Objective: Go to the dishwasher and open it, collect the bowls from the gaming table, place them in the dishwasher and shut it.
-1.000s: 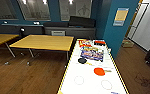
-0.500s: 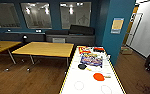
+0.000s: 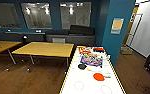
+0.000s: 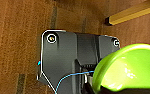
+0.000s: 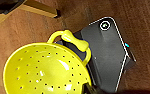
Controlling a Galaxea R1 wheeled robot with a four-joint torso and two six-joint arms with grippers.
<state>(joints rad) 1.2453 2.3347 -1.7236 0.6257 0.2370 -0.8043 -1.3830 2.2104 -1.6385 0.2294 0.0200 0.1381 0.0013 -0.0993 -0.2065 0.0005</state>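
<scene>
Seemingly green bowl [image 4: 127, 68] against left tool.

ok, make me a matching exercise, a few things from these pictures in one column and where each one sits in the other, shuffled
Things:
1. shiny green bowl
2. yellow perforated bowl with a loop handle
3. flat orange-red table-tennis paddle
4. colourful game box

Places:
A. near end of the white table top
B. left wrist view, over the wooden floor
C. mid-table, beyond the dark table-tennis paddle
D. right wrist view

Pairs: 1-B, 2-D, 3-A, 4-C
</scene>
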